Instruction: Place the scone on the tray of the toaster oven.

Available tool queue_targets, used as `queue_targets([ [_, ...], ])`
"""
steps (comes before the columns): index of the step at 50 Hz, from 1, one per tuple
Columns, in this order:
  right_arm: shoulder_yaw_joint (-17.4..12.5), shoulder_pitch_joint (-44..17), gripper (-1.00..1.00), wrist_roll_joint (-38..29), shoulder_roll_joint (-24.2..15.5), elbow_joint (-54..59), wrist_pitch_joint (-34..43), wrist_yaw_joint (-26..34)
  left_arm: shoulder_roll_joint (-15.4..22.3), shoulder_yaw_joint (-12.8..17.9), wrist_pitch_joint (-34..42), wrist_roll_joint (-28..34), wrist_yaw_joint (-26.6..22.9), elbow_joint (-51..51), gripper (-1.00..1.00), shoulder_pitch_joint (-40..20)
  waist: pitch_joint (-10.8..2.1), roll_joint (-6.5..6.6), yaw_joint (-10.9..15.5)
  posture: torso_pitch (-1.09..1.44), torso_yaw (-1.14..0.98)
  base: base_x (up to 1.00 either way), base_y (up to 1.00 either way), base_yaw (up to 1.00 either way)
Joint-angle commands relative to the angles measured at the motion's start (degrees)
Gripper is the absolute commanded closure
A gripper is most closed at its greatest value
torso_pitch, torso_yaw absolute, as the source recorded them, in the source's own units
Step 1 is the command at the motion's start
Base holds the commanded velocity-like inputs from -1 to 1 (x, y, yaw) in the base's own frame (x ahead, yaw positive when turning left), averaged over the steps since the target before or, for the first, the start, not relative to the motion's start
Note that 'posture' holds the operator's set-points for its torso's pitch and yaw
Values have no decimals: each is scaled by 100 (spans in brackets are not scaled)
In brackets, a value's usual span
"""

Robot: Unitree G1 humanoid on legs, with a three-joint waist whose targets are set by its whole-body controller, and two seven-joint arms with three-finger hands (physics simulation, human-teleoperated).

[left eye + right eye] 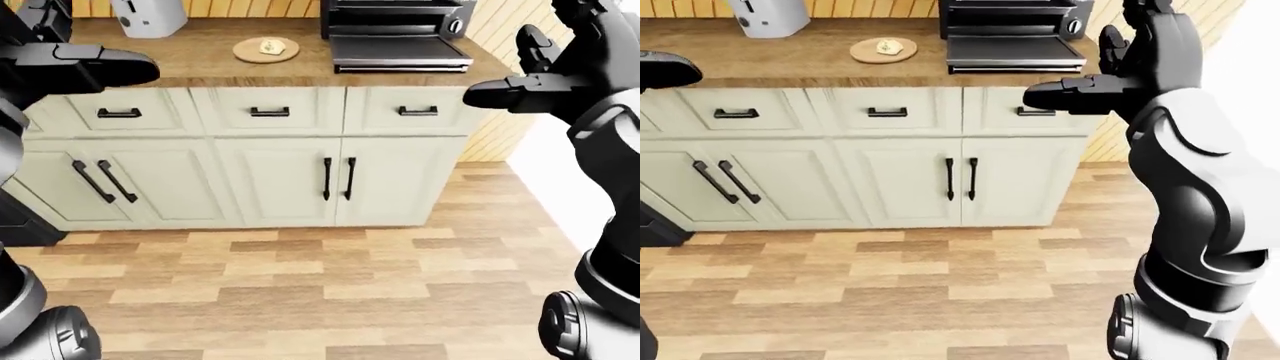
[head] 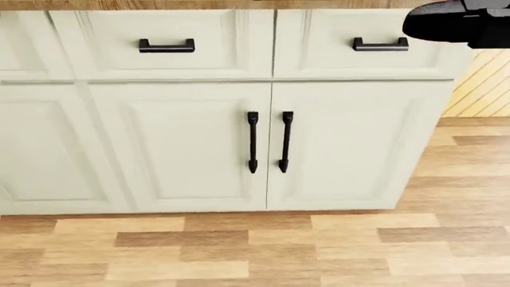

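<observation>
Wooden counter (image 1: 200,52) bears scone (image 1: 268,47) beside toaster oven (image 1: 395,19); right hand (image 1: 1110,71) and left hand (image 1: 85,64) spread, empty.

No legible text or labels anywhere

Brown wooden countertop (image 1: 190,52): visible grain, matt. Pale cream painted cabinet doors (image 2: 179,146), smooth, satin, with matt black metal bar handles (image 2: 253,142). Plank wood floor (image 1: 300,300) in mixed tan and brown, low sheen. Dark metal toaster oven (image 1: 395,19) with brushed grey metal tray (image 1: 398,51), faint gloss. My black right hand (image 1: 1095,86) looks like smooth matt plastic; the forearm shell above it is black too.
</observation>
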Motion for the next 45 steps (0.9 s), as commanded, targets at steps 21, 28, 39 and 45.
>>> queue_targets([
  [21,-415,-1233,-100,1266,-968,-660,284,-780,58,31,-159,-46,-23,-210,-100,-206,-203,90,-14,0,0,0,0,0],
  [28,-324,-1122,-100,1445,-1052,-701,172,-894,78,82,-103,-68,-28,-231,-100,-230,-177,83,-1,0,0,1,0,0],
  [39,-298,-1044,-100,1493,-1076,-651,70,-946,63,40,-115,-63,-14,-244,-100,-227,-185,74,-11,0,0,9,0,0],
  [45,-229,-916,-100,1402,-1010,-700,19,-901,82,68,-105,-75,-16,-234,-100,-228,-177,38,-12,0,0,15,0,0],
])
